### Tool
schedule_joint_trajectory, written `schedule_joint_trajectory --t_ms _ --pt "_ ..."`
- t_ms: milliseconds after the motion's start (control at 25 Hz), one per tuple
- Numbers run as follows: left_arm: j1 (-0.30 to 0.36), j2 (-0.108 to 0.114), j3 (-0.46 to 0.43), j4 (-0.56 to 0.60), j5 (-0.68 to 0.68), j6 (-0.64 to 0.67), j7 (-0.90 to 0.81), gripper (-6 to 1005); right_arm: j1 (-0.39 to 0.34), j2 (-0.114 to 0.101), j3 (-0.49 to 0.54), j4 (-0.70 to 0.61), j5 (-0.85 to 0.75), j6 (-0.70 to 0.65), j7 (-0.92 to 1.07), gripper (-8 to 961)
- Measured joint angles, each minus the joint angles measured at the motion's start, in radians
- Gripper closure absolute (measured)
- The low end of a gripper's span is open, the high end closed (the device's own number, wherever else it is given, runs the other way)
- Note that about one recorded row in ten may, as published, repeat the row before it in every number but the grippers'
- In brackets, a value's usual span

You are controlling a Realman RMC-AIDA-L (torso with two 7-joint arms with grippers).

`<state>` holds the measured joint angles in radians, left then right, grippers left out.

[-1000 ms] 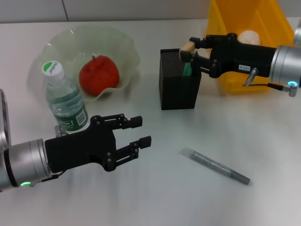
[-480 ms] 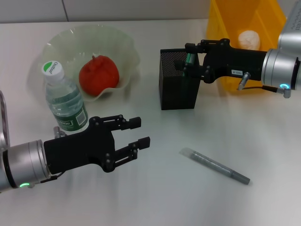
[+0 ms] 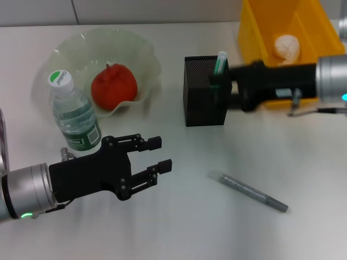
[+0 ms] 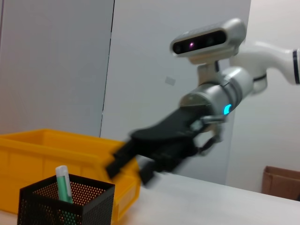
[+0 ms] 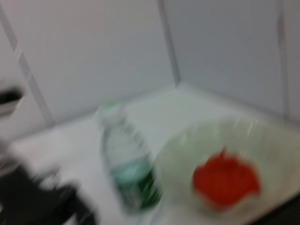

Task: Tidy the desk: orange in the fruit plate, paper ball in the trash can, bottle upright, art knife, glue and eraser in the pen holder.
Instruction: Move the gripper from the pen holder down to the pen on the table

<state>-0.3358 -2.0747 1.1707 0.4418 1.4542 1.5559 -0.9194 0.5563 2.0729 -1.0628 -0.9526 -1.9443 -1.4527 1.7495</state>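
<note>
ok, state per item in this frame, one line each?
orange: in the fruit plate
paper ball: in the trash can
bottle: upright, cap on
pen holder: upright, a green-and-white stick standing in it
grey pen-like item: lying flat on the desk
left tool: open, empty, over the desk beside the bottle
right tool: at the pen holder's rim, grip unclear

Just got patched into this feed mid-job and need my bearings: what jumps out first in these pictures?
The bright yellow trash can at the far right, with the white paper ball inside, grabs the eye first. Next comes the red-orange orange sitting in the pale-green fruit plate at far left, with the bottle upright in front of it. The right gripper is beside the black pen holder; the left gripper hovers open near the bottle.
</note>
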Motion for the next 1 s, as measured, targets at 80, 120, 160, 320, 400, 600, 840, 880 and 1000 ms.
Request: schedule_joint_trajectory --t_ms 80,120,160,320,400,600,840,880,1000 --pt "0.000 0.000 0.000 0.000 0.000 0.000 0.000 517 -0.006 0.002 -0.001 -0.062 -0.062 -0.046 0.069 404" --pt "0.000 0.000 0.000 0.000 0.000 0.002 0.000 517 -0.004 0.004 -0.007 -0.156 -0.175 -0.124 0.190 405" --pt "0.000 0.000 0.000 0.000 0.000 0.002 0.000 517 -0.004 0.004 -0.007 -0.156 -0.175 -0.124 0.190 405" --pt "-0.004 -0.001 0.003 0.000 0.000 0.003 0.001 517 0.078 0.005 -0.029 -0.213 -0.395 -0.266 0.406 406" --pt "-0.005 -0.001 0.005 0.000 0.000 0.003 0.001 517 0.117 0.005 -0.074 -0.199 -0.461 -0.277 0.478 406" --pt "-0.007 -0.001 0.008 0.000 0.000 0.002 0.001 517 0.223 0.006 -0.221 -0.129 -0.595 -0.258 0.615 407" --pt "-0.008 -0.001 0.010 0.000 0.000 -0.001 0.001 517 0.307 0.011 -0.336 0.000 -0.614 -0.215 0.670 408" --pt "-0.008 -0.001 0.010 -0.001 0.000 -0.003 0.005 517 0.317 0.012 -0.351 0.017 -0.614 -0.207 0.673 409" --pt "-0.008 -0.001 0.007 -0.011 0.000 -0.003 0.031 517 0.342 0.014 -0.374 0.048 -0.609 -0.192 0.681 409"
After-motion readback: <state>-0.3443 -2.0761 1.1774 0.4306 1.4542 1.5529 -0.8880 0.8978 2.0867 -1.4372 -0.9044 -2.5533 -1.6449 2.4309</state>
